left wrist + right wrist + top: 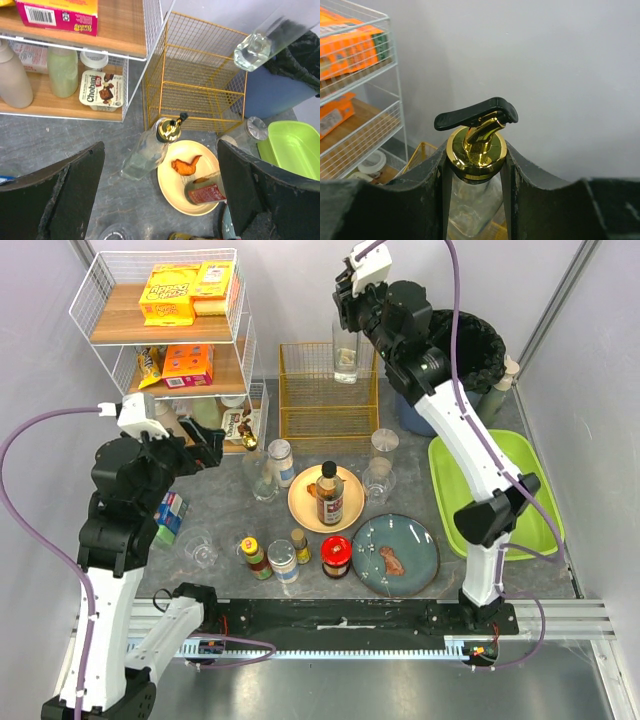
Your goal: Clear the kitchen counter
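Observation:
The kitchen counter [225,525] is dark grey and mottled, with many items on it. My right gripper [347,312] is raised at the back, shut on the gold neck of a clear glass pump bottle [476,150]. That bottle [346,352] hangs above the yellow wire basket [328,400], and its base [254,50] also shows in the left wrist view. My left gripper [207,448] is wide open beside the rack with nothing between its fingers [55,192]. Below it stand a second clear gold-capped bottle [149,152] and a yellow plate [172,187] with a chicken wing [185,165].
A white wire rack [165,340] with boxes fills the back left. A sauce bottle [330,495] stands on the yellow plate. A blue plate [415,540], several jars [283,562], glasses [378,480], a lime-green tray [540,490] and a dark bin [480,340] are also there.

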{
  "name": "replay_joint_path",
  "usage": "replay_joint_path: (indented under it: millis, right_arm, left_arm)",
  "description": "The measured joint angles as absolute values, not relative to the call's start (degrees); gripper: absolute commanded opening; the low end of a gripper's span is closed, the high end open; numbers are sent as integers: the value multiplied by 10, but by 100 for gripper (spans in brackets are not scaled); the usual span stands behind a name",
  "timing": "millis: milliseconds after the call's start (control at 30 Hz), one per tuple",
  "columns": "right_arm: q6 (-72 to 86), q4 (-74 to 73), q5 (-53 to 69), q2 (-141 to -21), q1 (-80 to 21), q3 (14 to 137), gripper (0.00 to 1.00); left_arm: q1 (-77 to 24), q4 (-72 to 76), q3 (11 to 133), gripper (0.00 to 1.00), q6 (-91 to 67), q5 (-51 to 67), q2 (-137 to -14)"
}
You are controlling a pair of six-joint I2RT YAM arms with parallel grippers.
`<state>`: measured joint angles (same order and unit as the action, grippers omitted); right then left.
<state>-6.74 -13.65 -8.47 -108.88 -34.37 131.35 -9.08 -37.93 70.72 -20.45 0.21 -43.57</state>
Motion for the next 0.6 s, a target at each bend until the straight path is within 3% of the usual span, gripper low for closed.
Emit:
replay_joint_path:
  millis: [267,600]
  right_arm:
    - [-5,-38,8,-1195,-242,1350,0]
    - [16,64,61,-1247,-220,1353,0]
  left_arm:
    - [-91,-327,707,99,-198,11,-470]
    - [-91,-253,680,99,-187,18,-484]
